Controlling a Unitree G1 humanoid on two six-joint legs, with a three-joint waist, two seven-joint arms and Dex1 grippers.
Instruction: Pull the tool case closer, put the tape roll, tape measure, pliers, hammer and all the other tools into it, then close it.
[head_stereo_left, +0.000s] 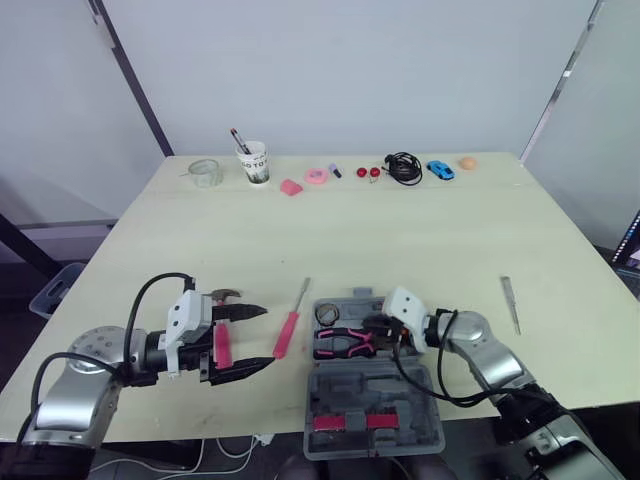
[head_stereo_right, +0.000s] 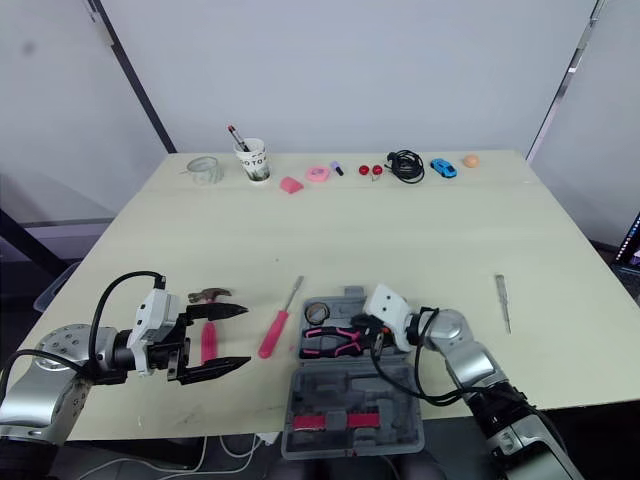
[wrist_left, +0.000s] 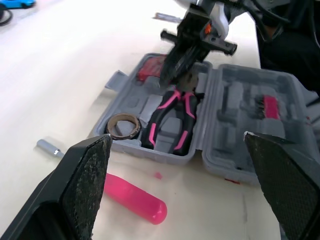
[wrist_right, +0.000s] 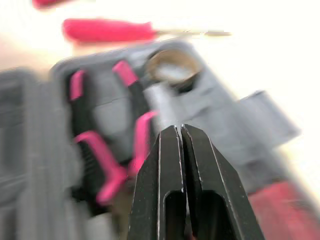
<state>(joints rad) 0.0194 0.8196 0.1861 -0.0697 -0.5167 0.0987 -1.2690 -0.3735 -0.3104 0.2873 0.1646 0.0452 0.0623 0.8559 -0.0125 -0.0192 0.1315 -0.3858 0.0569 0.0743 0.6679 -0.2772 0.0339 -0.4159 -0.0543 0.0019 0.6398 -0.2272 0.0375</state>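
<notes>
1. A grey plastic tool case (head_stereo_left: 345, 388) lies open at the near edge of the pale wooden table (head_stereo_left: 400, 240), its lid opened out flat toward the robot.
2. Pliers with pink and black handles (head_stereo_left: 342, 343) sit in the case's far half, and a small brown tape roll (head_stereo_left: 327, 314) sits in the compartment just beside them.
3. The right gripper (head_stereo_left: 372, 335) is over the pliers' head with its two black fingers pressed together and nothing between them. Whether it touches the pliers cannot be told.
4. The left gripper (head_stereo_left: 268, 336) is over the table to the left of the case, fingers spread wide apart.
5. A hammer with a pink handle (head_stereo_left: 222, 342) lies on the table, crossing the gap near the base of those fingers. It is not clamped.
6. A screwdriver with a pink handle (head_stereo_left: 290, 330) lies on the table between the left gripper and the case.
7. A thin metal tool (head_stereo_left: 511, 303) lies well to the right of the case.
8. A paper cup holding pens (head_stereo_left: 256, 162), a black cable (head_stereo_left: 403, 167) and a blue toy car (head_stereo_left: 440, 169) stand along the far edge.
</notes>
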